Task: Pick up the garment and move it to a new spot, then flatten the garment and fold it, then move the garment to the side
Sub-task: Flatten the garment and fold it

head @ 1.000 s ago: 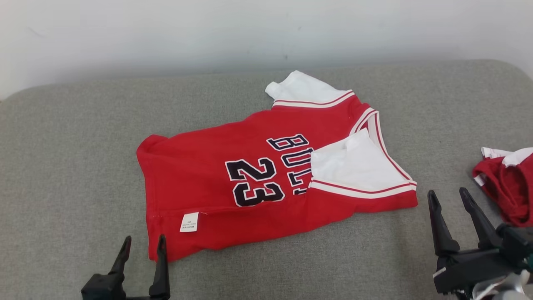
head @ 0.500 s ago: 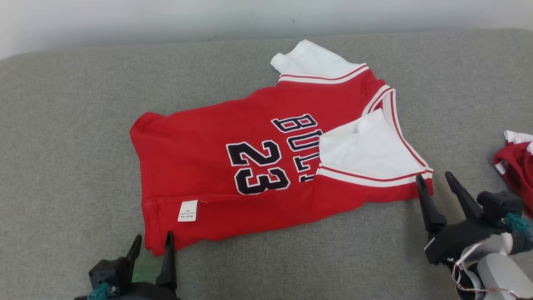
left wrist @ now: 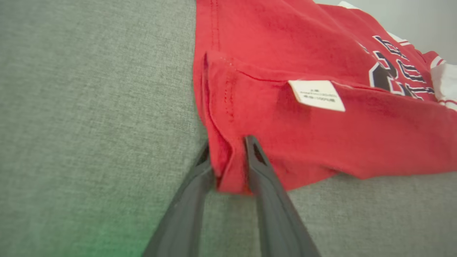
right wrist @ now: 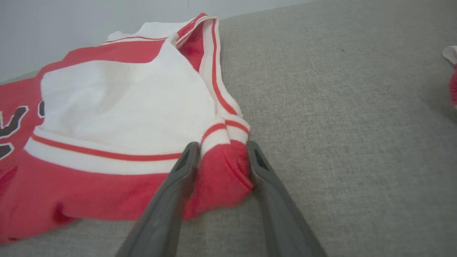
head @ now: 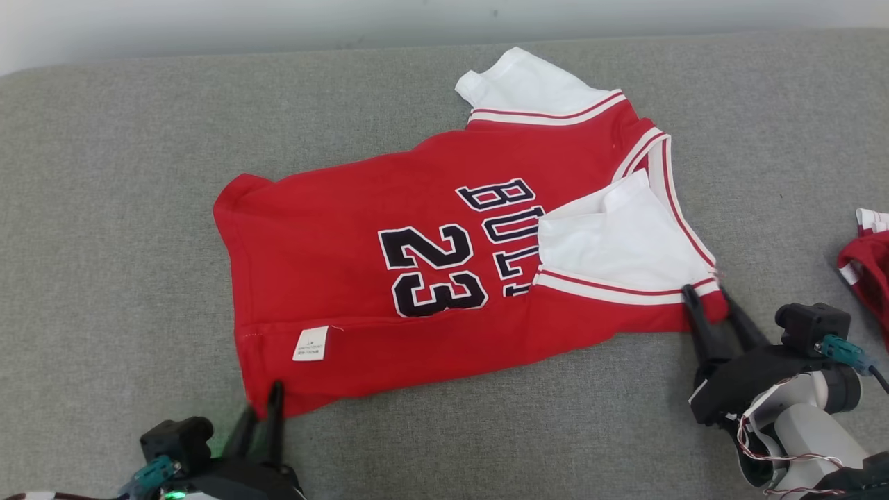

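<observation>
- Near left: left gripper, two long dark fingers narrowed onto near-left hem corner of red fabric jersey, cloth bunched between them and touching both; fingers a bit blurred in head view.
- Under everything: grey woven fabric cushion, with pale wall beyond far edge.
- Jersey mostly flat across middle of cushion, hem to left, neck to right, near long edge folded over onto front.
- Just right of pinched corner: small white rectangular care label on folded-over strip, print too small to read.
- Centre: dark navy number 23 with white outline, sideways in head view.
- Right of number: dark navy block letters, partly covered by near sleeve.
- Far right of jersey: white short sleeve spread flat toward far side, striped band where joined to red body.
- Near right of jersey: second white sleeve folded over onto chest, red and white striped trim along its near edge.
- Near right: right gripper, dark fingers pinching near-right shoulder corner of jersey, red cloth and striped trim squeezed between them.
- Far right edge: crumpled red and white garment on cushion, well apart from jersey, cut off by frame.
</observation>
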Motion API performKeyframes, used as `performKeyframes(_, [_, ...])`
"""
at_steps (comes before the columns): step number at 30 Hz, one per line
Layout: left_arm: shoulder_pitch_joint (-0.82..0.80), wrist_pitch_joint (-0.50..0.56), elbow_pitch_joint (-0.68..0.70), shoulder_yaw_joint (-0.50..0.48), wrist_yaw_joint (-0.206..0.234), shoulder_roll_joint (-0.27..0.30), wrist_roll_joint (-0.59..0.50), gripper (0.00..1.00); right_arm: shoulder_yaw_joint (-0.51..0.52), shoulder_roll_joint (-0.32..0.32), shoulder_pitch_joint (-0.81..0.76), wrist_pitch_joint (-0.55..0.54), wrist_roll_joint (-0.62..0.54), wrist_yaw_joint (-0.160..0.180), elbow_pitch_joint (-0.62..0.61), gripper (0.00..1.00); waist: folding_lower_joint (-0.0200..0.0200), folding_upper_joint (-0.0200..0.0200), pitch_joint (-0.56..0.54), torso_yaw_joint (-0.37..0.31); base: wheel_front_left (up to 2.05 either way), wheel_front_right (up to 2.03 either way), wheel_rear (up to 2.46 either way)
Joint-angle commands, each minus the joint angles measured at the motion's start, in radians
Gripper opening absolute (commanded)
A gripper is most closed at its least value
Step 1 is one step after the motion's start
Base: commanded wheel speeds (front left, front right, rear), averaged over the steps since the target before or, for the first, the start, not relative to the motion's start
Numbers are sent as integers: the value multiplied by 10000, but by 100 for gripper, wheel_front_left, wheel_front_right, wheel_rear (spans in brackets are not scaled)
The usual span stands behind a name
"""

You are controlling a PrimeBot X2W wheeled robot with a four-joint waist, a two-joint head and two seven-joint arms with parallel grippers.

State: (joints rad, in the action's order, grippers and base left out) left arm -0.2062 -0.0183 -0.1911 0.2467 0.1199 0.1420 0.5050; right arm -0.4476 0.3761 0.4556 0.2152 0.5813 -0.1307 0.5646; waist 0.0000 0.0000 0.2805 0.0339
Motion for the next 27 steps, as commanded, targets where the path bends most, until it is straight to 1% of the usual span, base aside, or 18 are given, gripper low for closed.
performKeyframes(1, [29,263,-223,184,-184,-28,110,0,-188,59,89,87,253,4,118,0,0,0,8,-17,0,0,0])
performKeyframes(2, [29,263,-223,184,-184,-28,110,0,-188,59,89,87,253,4,118,0,0,0,8,-17,0,0,0])
performKeyframes(5, [33,426,-102,161,-392,21,367,0,-377,153,96,153,595,5,142,0,0,0,-14,-26,0,0,0])
performKeyframes(9, [285,654,249,199,-555,196,491,0,-545,283,-213,234,1126,5,-155,0,0,0,-75,-14,0,0,0])
performKeyframes(12, [535,882,689,202,-570,482,479,0,-590,401,-571,277,1427,4,-619,0,0,0,-127,1,0,0,0])
performKeyframes(16, [936,1179,1397,152,-454,897,362,0,-391,613,-1320,295,1554,5,-1422,0,0,0,-226,11,0,0,0])
performKeyframes(21, [1474,1571,2193,81,-263,1285,344,0,429,525,-2727,54,1486,5,-2421,0,0,0,-455,-7,0,0,0])
performKeyframes(24, [1772,1743,2558,6,-90,1420,369,0,1125,243,-3626,-201,1258,5,-2970,0,0,0,-591,-93,0,0,0])
performKeyframes(27, [2025,1959,2868,0,71,1509,388,0,1700,-234,-4360,-527,950,5,-3583,0,0,0,-680,-221,0,0,0])
